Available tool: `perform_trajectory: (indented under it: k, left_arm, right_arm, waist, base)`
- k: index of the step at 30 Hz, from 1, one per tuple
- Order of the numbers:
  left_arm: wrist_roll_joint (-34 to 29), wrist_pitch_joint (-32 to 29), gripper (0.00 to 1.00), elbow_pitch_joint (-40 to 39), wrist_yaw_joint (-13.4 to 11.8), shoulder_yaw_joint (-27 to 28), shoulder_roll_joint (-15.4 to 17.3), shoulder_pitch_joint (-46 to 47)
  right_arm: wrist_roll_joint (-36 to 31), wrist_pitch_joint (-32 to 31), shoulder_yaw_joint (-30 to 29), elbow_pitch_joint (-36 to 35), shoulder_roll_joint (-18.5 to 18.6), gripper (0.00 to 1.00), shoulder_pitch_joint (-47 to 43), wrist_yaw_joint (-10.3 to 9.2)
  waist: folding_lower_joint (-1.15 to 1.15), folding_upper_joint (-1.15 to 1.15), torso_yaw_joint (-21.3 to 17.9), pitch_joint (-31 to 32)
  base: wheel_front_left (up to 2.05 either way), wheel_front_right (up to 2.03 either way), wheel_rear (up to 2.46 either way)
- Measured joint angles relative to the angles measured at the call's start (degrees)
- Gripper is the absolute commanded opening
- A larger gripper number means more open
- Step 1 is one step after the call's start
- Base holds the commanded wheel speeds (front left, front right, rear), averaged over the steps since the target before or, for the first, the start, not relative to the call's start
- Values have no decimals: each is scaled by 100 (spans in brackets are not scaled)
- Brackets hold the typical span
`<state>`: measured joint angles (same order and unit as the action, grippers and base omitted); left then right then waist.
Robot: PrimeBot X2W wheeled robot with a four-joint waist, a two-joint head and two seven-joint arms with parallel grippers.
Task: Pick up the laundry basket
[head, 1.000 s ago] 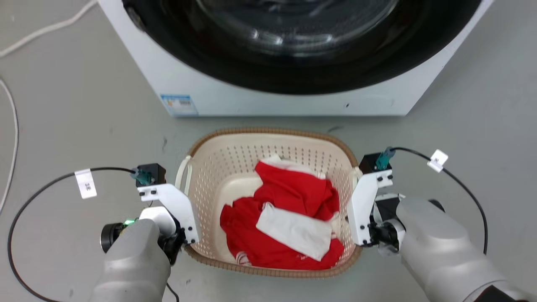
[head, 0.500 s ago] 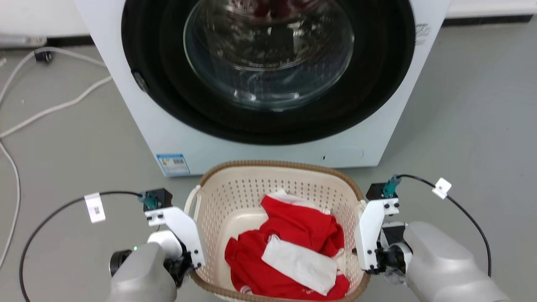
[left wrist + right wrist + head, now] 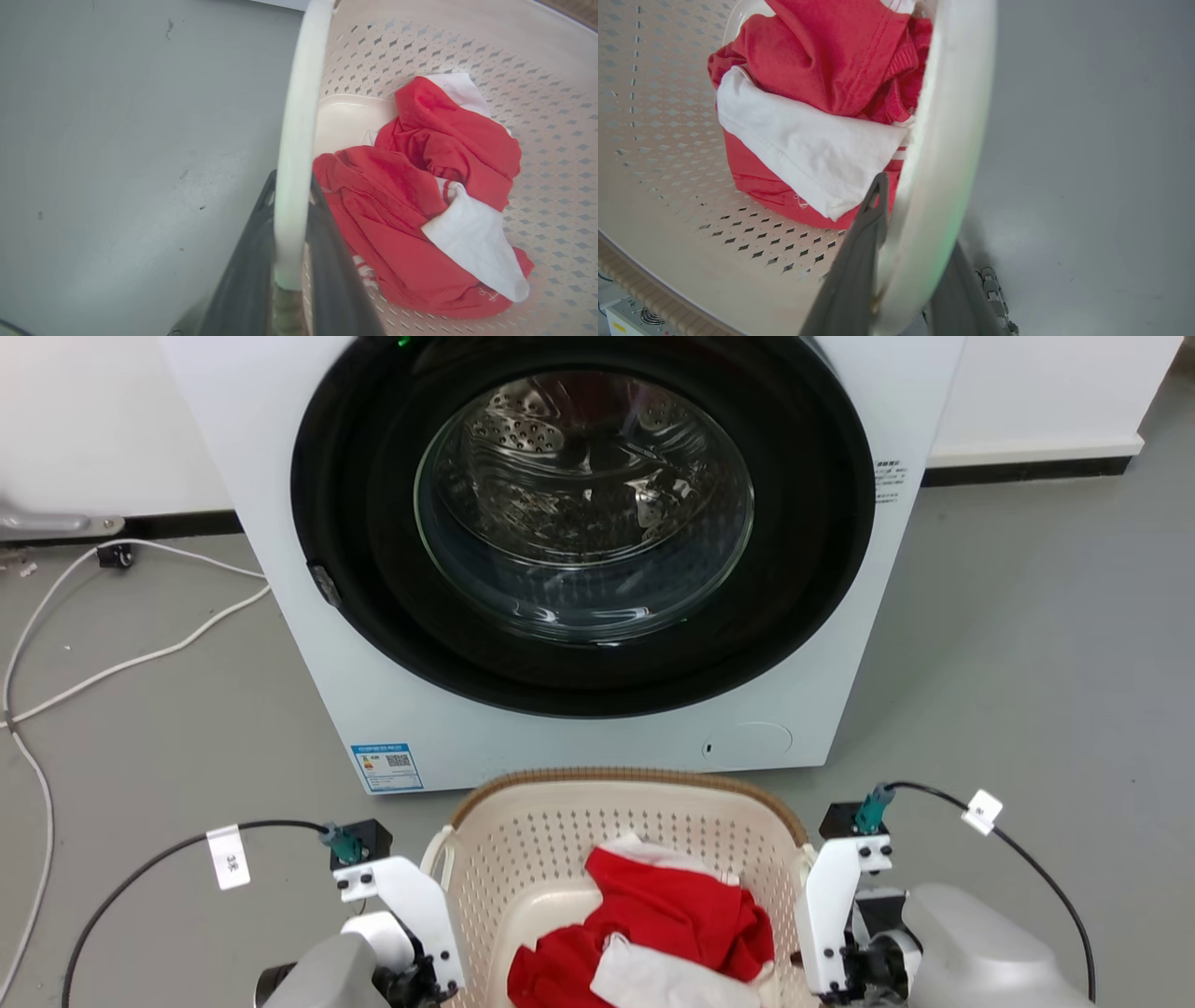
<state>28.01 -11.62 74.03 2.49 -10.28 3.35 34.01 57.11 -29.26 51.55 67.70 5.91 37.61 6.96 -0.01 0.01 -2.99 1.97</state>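
The laundry basket [image 3: 597, 831], cream with perforated walls and a brown woven-look rim, sits at the bottom centre of the head view, with red and white clothes [image 3: 672, 933] inside. My left gripper [image 3: 425, 980] is at its left side. In the left wrist view the two dark fingers of my left gripper [image 3: 292, 184] are shut on the white left handle [image 3: 299, 116]. My right gripper [image 3: 836, 971] is at the basket's right side, and in the right wrist view my right gripper [image 3: 920, 210] clamps the white right handle [image 3: 952, 116].
A white front-loading washing machine [image 3: 280, 569] with a dark round glass door stands just beyond the basket. Pale cables [image 3: 140, 658] trail over the grey floor at the left. Bare grey floor [image 3: 1027, 663] lies to the right, with a wall behind.
The head camera has tilted up, so the washer door now shows whole and the basket sits lower in view. Both grippers stay on the handles. The basket's far rim now overlaps the washer's base.
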Motion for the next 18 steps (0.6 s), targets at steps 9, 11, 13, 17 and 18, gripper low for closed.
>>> perform_trajectory:
  k: [9, 11, 13, 17, 18]
  left_arm:
    - [105, -109, 0, -1, -99, -77, -16, -178]
    - [147, -118, 0, -1, -103, -97, -15, -182]
    - [165, -131, 0, -1, -103, -119, -14, -181]
    - [203, -120, 0, -1, -103, -178, -14, -180]
    - [213, -107, 0, -1, -103, -192, -14, -179]
  right_arm:
    - [144, 2, 181, 54, -12, 0, -139, 0]
    - [164, 5, 215, 57, -12, 0, -140, 0]
    - [192, 19, 247, 66, -12, 0, -139, 0]
    - [237, 48, 301, 83, -12, 0, -137, 0]
    - [250, 51, 313, 91, -12, 0, -136, 0]
  waist:
    - [0, 0, 62, 169]
    - [0, 0, 73, 174]
    - [0, 0, 80, 166]
    - [1, 0, 89, 150]
    - [1, 0, 89, 145]
  base:
    - [0, 0, 0]
    - [0, 0, 0]
    - [0, 0, 0]
    - [0, 0, 0]
    - [0, 0, 0]
